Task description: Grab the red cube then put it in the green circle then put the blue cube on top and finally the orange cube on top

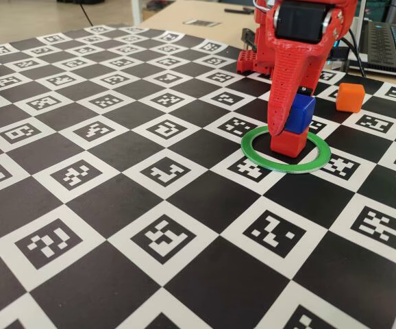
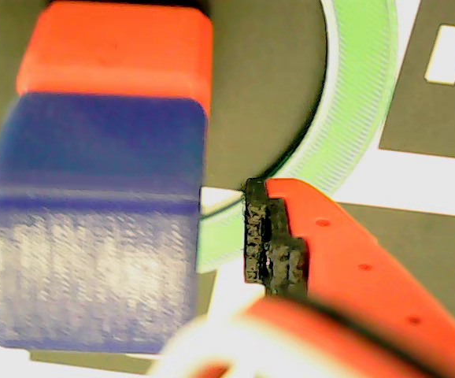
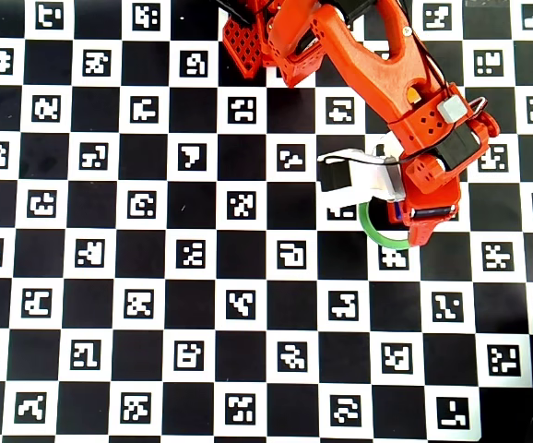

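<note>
The red cube [image 1: 290, 142] stands inside the green circle [image 1: 253, 152]. On top of it sits the blue cube [image 1: 301, 112], shifted a little to the right and back. My gripper [image 1: 294, 123] is down around the blue cube and open. In the wrist view the black pad of one finger [image 2: 271, 240] stands clear of the blue cube [image 2: 94, 260], with a strip of the green circle [image 2: 365, 118] showing in the gap. The red cube [image 2: 117, 51] shows just beyond the blue one. The other finger is out of view. The orange cube [image 1: 350, 97] rests on the mat behind and to the right.
The checkered marker mat [image 1: 164, 240] covers the table. My arm's base [image 1: 253, 60] stands at the back, and a laptop [image 1: 393, 41] lies at the far right. In the overhead view my arm [image 3: 405, 101] covers the cubes, and only part of the green circle [image 3: 375, 231] shows.
</note>
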`<state>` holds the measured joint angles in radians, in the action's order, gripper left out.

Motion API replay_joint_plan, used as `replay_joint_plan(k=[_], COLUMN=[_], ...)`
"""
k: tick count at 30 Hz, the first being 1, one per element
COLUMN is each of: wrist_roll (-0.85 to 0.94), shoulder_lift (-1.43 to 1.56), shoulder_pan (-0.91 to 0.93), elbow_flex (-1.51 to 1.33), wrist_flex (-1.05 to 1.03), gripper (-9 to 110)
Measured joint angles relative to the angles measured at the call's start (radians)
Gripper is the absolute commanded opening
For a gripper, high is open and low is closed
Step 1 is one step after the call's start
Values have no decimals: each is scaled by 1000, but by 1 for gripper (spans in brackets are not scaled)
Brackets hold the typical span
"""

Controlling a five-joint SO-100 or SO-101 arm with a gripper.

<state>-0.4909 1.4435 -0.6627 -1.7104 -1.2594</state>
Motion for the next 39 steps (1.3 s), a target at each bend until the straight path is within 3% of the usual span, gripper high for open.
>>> replay_joint_plan(k=[24, 39], wrist_roll=[12, -109], shoulder_lift=[278, 397], shoulder_pan=[-23, -345], elbow_flex=[-9, -272], wrist_flex=[-252, -238], gripper=[47, 50])
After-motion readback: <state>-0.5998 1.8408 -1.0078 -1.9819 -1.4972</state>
